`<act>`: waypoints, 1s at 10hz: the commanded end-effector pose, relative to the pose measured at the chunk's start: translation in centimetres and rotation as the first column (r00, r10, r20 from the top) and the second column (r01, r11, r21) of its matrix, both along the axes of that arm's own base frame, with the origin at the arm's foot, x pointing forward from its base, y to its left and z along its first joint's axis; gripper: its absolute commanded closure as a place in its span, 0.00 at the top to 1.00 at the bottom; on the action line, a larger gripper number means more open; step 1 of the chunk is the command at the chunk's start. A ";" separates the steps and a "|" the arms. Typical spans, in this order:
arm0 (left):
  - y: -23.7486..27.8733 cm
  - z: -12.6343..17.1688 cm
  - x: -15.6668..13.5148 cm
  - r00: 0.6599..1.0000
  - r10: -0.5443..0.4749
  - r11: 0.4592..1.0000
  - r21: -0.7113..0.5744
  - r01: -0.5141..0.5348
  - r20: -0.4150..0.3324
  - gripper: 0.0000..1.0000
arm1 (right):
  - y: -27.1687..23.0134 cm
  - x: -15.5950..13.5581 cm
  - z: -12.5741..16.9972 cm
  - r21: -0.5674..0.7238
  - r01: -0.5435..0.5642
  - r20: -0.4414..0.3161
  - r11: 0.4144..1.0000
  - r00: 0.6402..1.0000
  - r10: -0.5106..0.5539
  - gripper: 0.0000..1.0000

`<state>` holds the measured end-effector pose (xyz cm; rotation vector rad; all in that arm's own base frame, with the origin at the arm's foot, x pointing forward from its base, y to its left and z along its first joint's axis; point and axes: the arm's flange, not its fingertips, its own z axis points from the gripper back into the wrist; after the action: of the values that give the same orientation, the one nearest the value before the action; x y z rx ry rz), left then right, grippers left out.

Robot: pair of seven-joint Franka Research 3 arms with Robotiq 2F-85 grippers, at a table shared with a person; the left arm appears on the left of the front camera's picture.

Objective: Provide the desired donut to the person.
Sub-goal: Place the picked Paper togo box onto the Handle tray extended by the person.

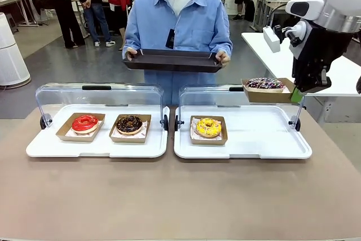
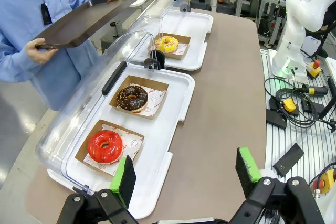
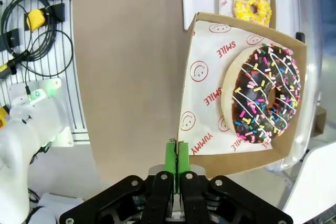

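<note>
R gripper (image 3: 177,148) clenched on edge of cardboard tray (image 3: 247,160) w/ sprinkle donut (image 3: 265,93), up at 2 o'clock of yellow donut (image 1: 208,127). L gripper (image 2: 186,169) released, jaws wide.

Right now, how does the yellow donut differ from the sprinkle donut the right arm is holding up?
Icing: the yellow donut is yellow with pale sprinkles; the sprinkle donut is dark chocolate with white drizzle and coloured sprinkles. Place: the yellow donut's box sits on the white tray; the sprinkle donut's box is in the air, pinched at its edge by the right claw. Both are rings on printed paper in brown card boxes.
</note>
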<state>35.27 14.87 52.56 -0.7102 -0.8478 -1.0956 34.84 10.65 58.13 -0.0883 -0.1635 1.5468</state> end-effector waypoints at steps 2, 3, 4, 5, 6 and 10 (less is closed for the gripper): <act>0.0 0.2 0.1 1.000 0.002 1.000 -0.016 -0.002 0.013 1.00 | -0.1 -0.3 -0.3 -0.015 0.010 0.003 1.000 1.000 -0.010 0.00; 0.0 0.2 0.1 1.000 0.002 1.000 -0.016 -0.002 0.013 1.00 | -0.1 -0.3 -0.3 -0.015 0.010 0.003 1.000 1.000 -0.010 0.00; 0.0 0.2 0.1 1.000 0.002 1.000 -0.016 -0.002 0.013 1.00 | -0.1 -0.3 -0.3 -0.015 0.010 0.003 1.000 1.000 -0.010 0.00; 0.0 0.2 0.1 1.000 0.002 1.000 -0.016 -0.002 0.013 1.00 | -0.1 -0.3 -0.3 -0.015 0.010 0.003 1.000 1.000 -0.010 0.00; 0.0 0.2 0.1 1.000 0.002 1.000 -0.016 -0.002 0.013 1.00 | -0.1 -0.3 -0.3 -0.015 0.010 0.003 1.000 1.000 -0.010 0.00; 0.0 0.2 0.1 1.000 0.002 1.000 -0.016 -0.002 0.013 1.00 | -0.1 -0.3 -0.3 -0.015 0.010 0.003 1.000 1.000 -0.010 0.00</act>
<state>35.27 14.87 52.56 -0.7102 -0.8478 -1.0956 34.84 10.66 58.13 -0.0882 -0.1635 1.5469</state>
